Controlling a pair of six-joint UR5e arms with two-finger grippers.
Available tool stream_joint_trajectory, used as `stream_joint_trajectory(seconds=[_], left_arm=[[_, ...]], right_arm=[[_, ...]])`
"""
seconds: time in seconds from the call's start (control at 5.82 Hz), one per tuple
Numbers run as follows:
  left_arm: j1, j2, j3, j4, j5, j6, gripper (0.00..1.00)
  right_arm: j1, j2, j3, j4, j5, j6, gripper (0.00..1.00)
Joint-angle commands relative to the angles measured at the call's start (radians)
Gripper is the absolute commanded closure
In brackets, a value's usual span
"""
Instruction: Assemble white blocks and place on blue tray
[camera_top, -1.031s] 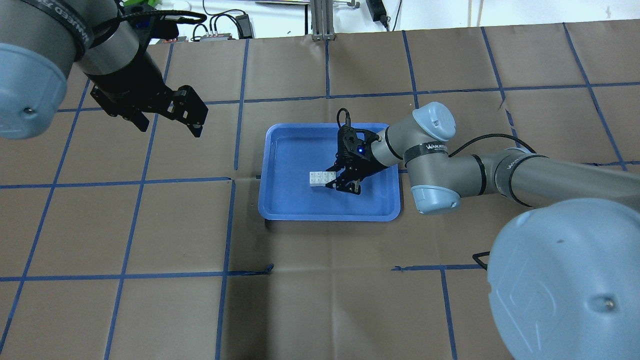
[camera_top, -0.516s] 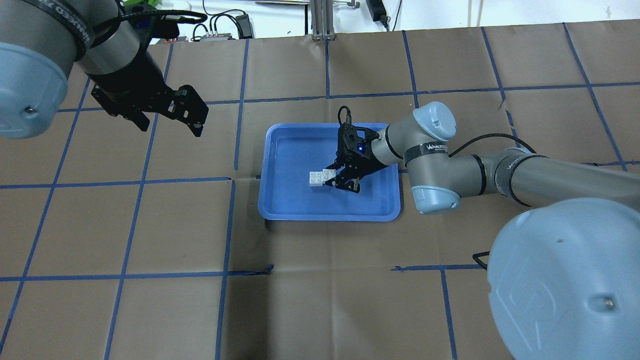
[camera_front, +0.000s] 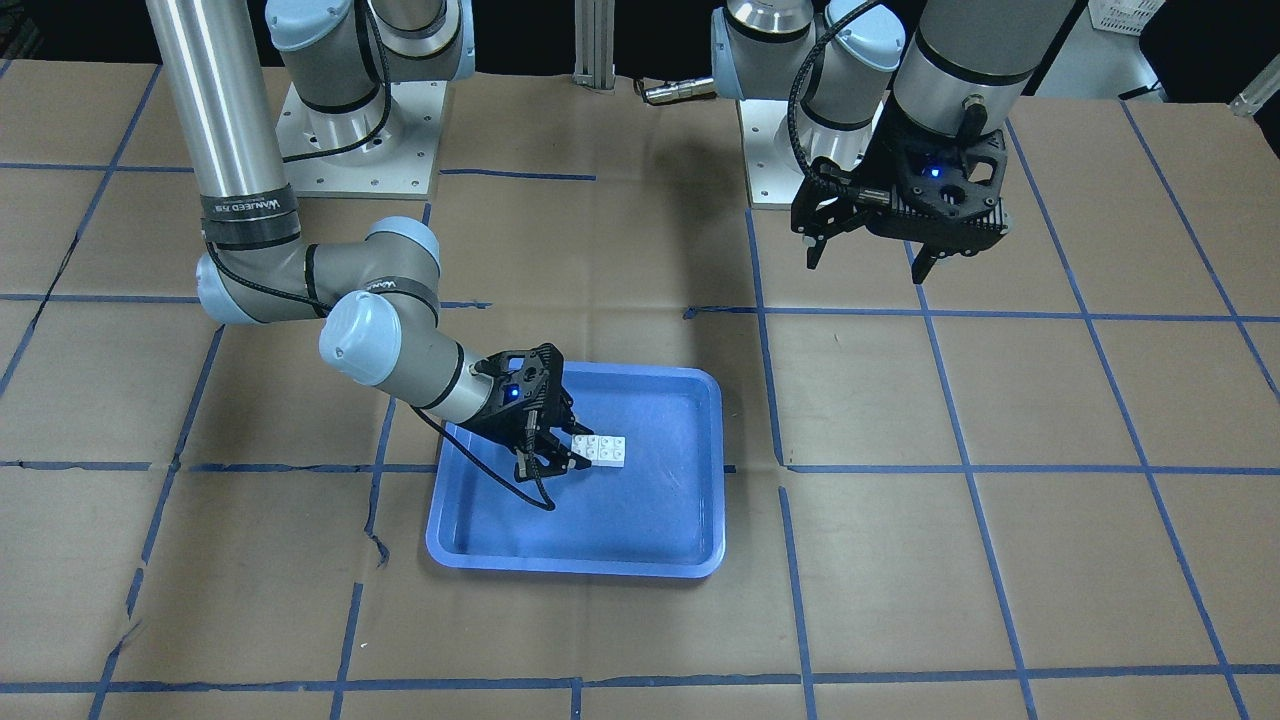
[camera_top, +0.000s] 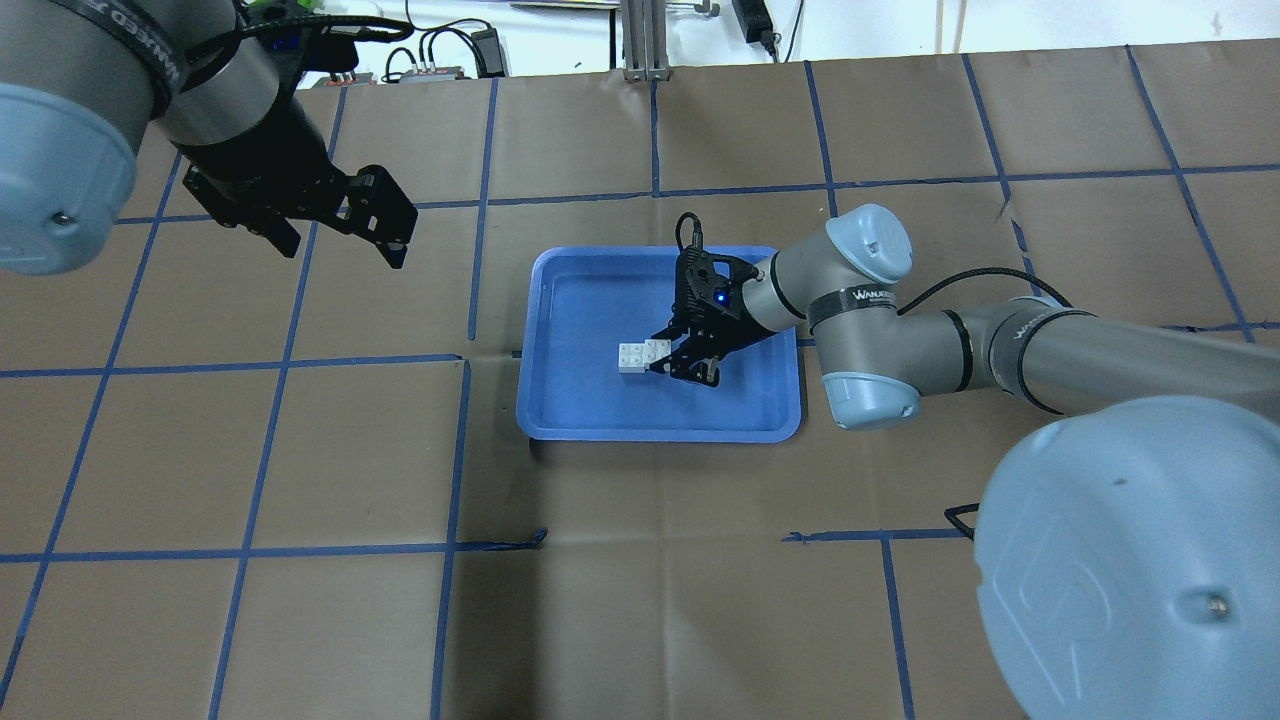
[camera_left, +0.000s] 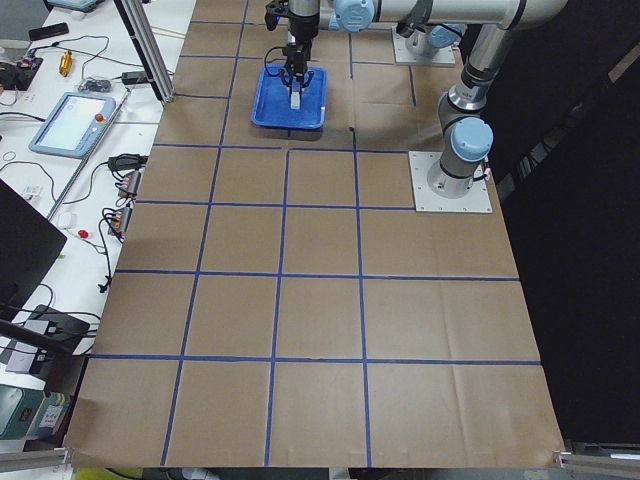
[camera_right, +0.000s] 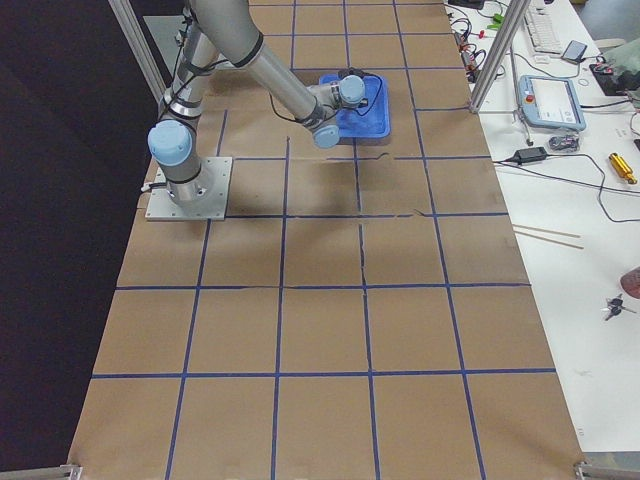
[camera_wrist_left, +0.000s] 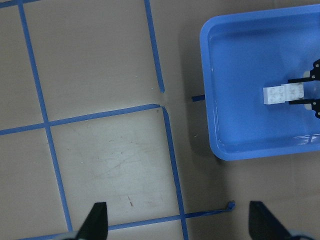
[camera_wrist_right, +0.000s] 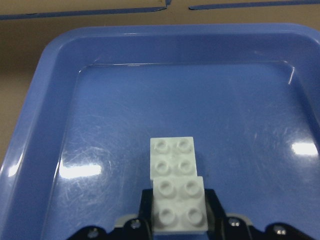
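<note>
The two white blocks (camera_top: 632, 358) sit joined on the floor of the blue tray (camera_top: 560, 425), the near one riding a step higher and overlapping the far one (camera_wrist_right: 172, 155). My right gripper (camera_top: 664, 358) is low in the tray, shut on the near white block (camera_wrist_right: 180, 207), with its pads against the block's sides. The blocks also show in the front view (camera_front: 605, 450) and the left wrist view (camera_wrist_left: 282, 93). My left gripper (camera_top: 340, 235) is open and empty, held high over the paper to the left of the tray.
Brown paper with a blue tape grid covers the table (camera_top: 640, 600). The tray's raised rim (camera_front: 570, 565) surrounds the right gripper. Cables and a power unit (camera_top: 440, 60) lie past the table's far edge. Both arm bases stand at the robot's side (camera_front: 350, 130).
The block in my right gripper has risen slightly at the gripper's end, so the pair no longer lies level. My left gripper has drifted a little toward the far edge.
</note>
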Motion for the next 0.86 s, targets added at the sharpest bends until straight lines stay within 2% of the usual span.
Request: stream_joint_trajectory(seconds=[0.0,0.17,0.69], left_arm=[[0.0,-0.005,-0.003,0.033,0.001,0.002,0.01],[0.0,-0.005,-0.003,0.033,0.001,0.002,0.01],[0.0,-0.005,-0.001,0.033,0.001,-0.001,0.01]], right_arm=[[0.0,0.0,0.001,0.001,-0.006,0.0,0.74],[0.0,0.0,-0.001,0.003,-0.001,0.0,0.67],[0.0,0.011,0.001,0.003,0.004,0.0,0.65]])
